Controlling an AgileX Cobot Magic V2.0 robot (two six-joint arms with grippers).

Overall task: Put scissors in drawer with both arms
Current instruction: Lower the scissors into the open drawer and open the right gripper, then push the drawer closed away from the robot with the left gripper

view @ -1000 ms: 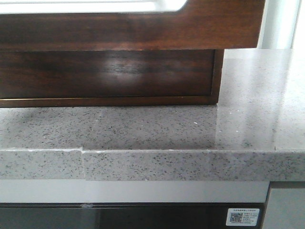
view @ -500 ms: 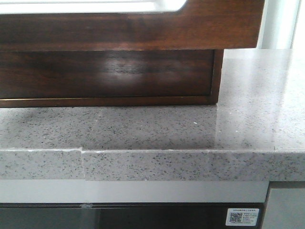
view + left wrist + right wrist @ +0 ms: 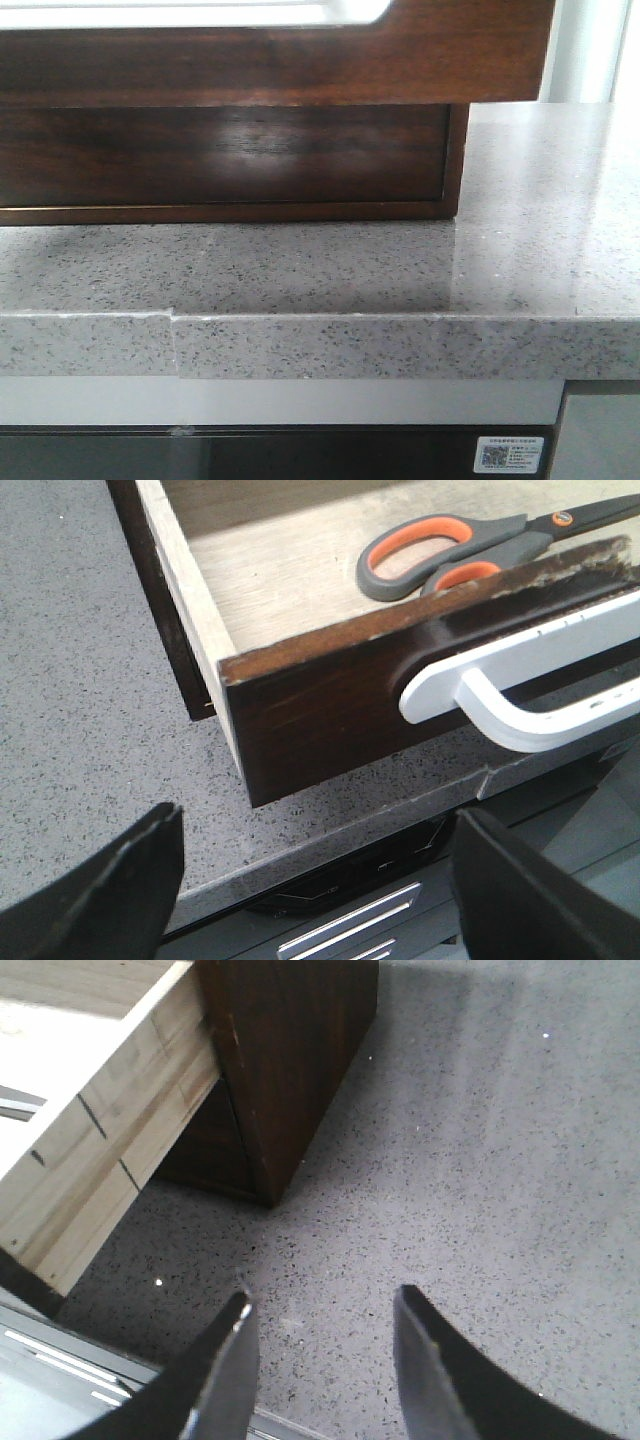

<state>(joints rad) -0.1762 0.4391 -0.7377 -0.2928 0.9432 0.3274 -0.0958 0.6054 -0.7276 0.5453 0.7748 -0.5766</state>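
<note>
The drawer [image 3: 300,60] is a glossy dark reddish-brown front with a pale round-cornered cut-out along its top edge, pulled out over the counter. In the left wrist view the drawer [image 3: 330,700] stands open, with a white handle [image 3: 520,680] on its front. The scissors [image 3: 450,550], with grey and orange handles, lie on the pale floor inside it. My left gripper [image 3: 315,830] is open and empty, off the drawer's front corner over the counter edge. My right gripper [image 3: 320,1300] is open and empty above the countertop beside the drawer's pale side [image 3: 110,1130].
The dark wooden cabinet body [image 3: 230,160] sits on the speckled grey stone countertop [image 3: 520,200]. The cabinet's corner [image 3: 290,1050] stands just ahead of my right gripper. Below the counter edge [image 3: 300,345] is a dark appliance front with a sticker [image 3: 510,455].
</note>
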